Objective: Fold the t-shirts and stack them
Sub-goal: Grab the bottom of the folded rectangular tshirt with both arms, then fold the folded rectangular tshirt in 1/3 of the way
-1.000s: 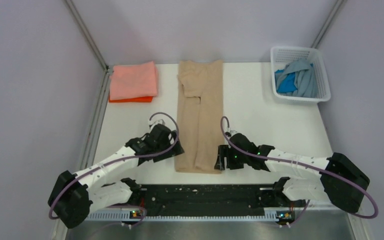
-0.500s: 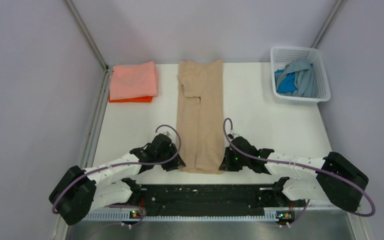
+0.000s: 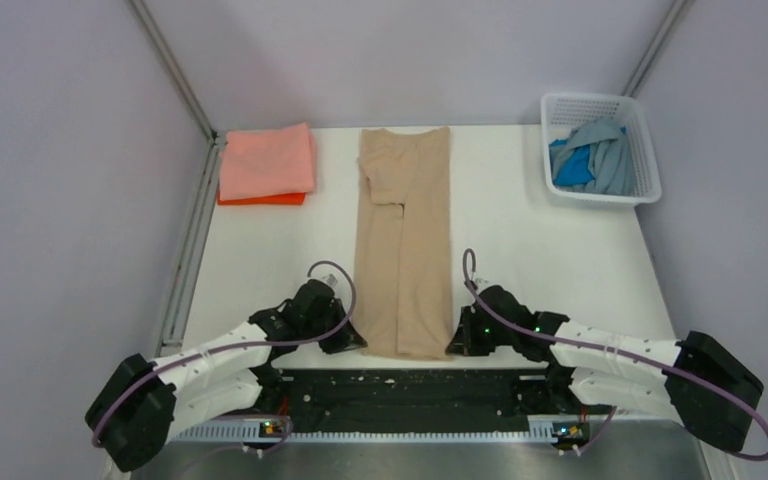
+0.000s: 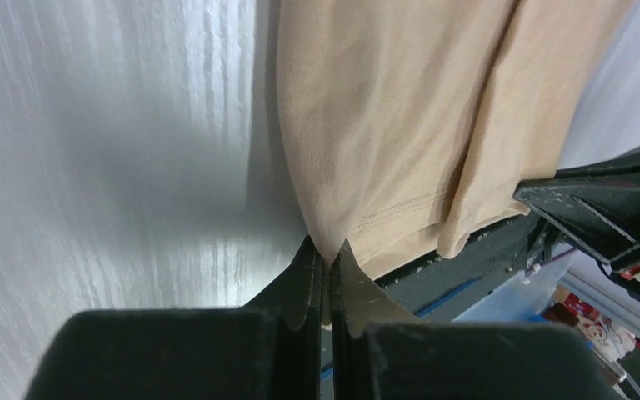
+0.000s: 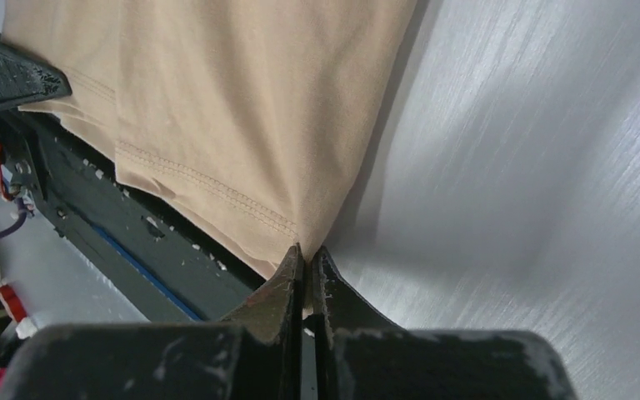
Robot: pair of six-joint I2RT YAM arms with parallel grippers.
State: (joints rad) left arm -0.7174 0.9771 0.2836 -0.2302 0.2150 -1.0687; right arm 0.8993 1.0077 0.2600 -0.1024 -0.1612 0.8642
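1. A white tabletop [image 3: 540, 250] stands between pale lilac walls [image 3: 60, 200], and a black rail [image 3: 410, 385] runs along its near edge.
2. At the far left corner a folded salmon pink t-shirt [image 3: 266, 160] lies on an orange t-shirt [image 3: 260, 199]. At the far right corner a white lattice basket [image 3: 643, 130] holds a blue t-shirt [image 3: 572, 170] and a light blue-grey t-shirt [image 3: 610, 150].
3. Since a second ago both arms have drawn back toward the near edge. The tan t-shirt [image 3: 407, 240] has slid with them, so its hem now lies just short of the rail.
4. The tan t-shirt lies mid-tabletop as a narrow strip. Its long axis runs from the far edge to the near edge, with the folded-in sleeves far and the hem near.
5. The left hand [image 4: 325, 254] is pinched tight on the hem's left corner. The right hand [image 5: 307, 254] is pinched tight on its right corner.
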